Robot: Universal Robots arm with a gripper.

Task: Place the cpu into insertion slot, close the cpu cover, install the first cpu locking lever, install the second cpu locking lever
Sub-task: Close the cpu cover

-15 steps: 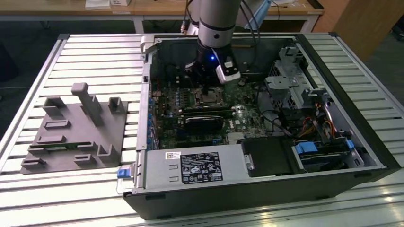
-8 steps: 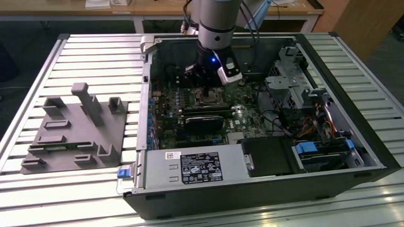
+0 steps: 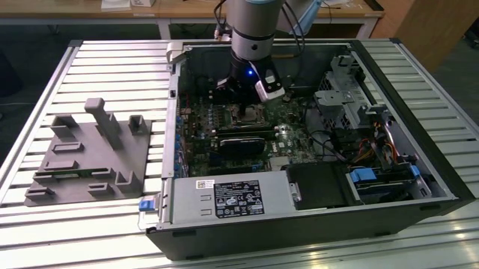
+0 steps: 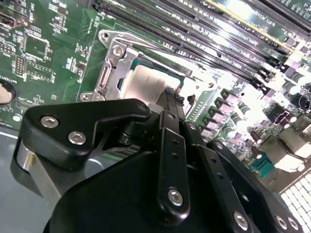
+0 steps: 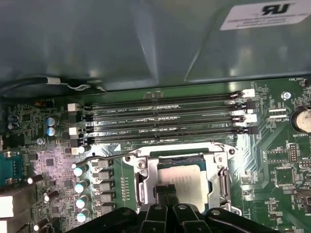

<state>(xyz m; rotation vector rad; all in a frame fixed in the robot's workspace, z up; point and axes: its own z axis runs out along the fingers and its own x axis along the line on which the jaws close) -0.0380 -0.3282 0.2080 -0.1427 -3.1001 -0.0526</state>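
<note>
Slatted metal tabletop (image 3: 90, 61) carries an open computer case (image 3: 419, 140) lying on its side, with a grey fixture tray (image 3: 90, 162) on the exterior view's left. Inside, the cpu (image 5: 187, 182) already sits in the insertion slot (image 5: 181, 159), with the cpu cover (image 5: 145, 182) framing it. The gripper (image 5: 167, 191) hangs right over the chip, fingertips drawn together with nothing between them. The chip is probably light, rigid and delicate underneath, best held by its edges. A white label (image 5: 262, 14) on the case wall and a dark label (image 3: 239, 199) on the power supply (image 3: 187, 204) carry small print that cannot be made out.
</note>
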